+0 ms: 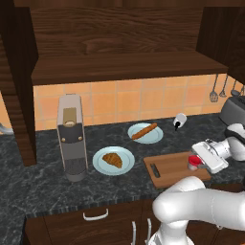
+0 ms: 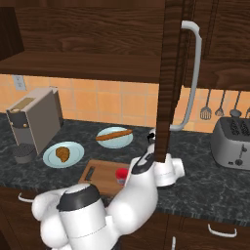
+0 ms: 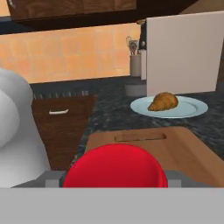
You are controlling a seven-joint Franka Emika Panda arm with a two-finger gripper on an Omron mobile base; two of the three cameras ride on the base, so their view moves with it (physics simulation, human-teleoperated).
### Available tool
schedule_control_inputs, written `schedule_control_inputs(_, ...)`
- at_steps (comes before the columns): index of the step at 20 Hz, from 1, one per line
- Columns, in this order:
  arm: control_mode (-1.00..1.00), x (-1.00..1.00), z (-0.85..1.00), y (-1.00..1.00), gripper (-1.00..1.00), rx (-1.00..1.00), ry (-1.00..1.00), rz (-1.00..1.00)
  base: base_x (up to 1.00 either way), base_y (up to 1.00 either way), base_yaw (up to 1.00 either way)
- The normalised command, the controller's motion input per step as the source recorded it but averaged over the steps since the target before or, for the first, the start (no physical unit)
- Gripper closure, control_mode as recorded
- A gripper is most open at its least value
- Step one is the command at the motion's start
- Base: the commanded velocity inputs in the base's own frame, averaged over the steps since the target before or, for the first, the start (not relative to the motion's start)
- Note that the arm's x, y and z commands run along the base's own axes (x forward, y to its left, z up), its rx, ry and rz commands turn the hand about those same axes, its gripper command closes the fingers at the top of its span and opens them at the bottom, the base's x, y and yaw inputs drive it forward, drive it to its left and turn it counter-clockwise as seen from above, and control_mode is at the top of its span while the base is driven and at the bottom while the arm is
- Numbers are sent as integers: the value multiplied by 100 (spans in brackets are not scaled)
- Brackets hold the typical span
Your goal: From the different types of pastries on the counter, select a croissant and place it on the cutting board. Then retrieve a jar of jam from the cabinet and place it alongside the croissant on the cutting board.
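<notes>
My gripper (image 1: 194, 162) is shut on the jar of jam (image 1: 193, 161), holding it just over the right end of the cutting board (image 1: 167, 168). In the hand view the jar's red lid (image 3: 116, 167) sits between the fingertips (image 3: 51, 178), with the board (image 3: 183, 146) and its slot handle beyond it. The croissant (image 1: 112, 160) lies on a pale-blue plate (image 1: 101, 165) left of the board; it also appears in the right base view (image 2: 62, 154) and the hand view (image 3: 163, 101). The long bread stick (image 1: 144, 131) rests on a second plate behind. The cabinet shelf (image 1: 124, 67) is bare.
A tall coffee machine (image 1: 72, 139) stands left of the plates on the counter (image 1: 38, 182). A small shaker (image 1: 179, 120) sits behind the board and a toaster (image 2: 233, 142) at the right. The open cabinet door (image 2: 171, 73) hangs above my arm.
</notes>
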Motion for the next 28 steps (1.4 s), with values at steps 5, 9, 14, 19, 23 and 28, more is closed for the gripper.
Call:
schedule_control_inputs(5,-100,33,-25,-26,100,0,0,0,0,0,0)
schedule_control_inputs(9,-100,30,-32,-24,100,-1,0,0,0,0,0)
schedule_control_inputs(14,-100,30,-34,-13,100,-2,0,0,0,0,0)
schedule_control_inputs(19,-100,4,-27,-6,-100,0,0,0,0,0,0)
schedule_control_inputs(23,-100,0,-4,0,-100,0,1,0,0,0,0)
schedule_control_inputs(28,-100,-7,0,0,-100,0,4,0,0,0,0)
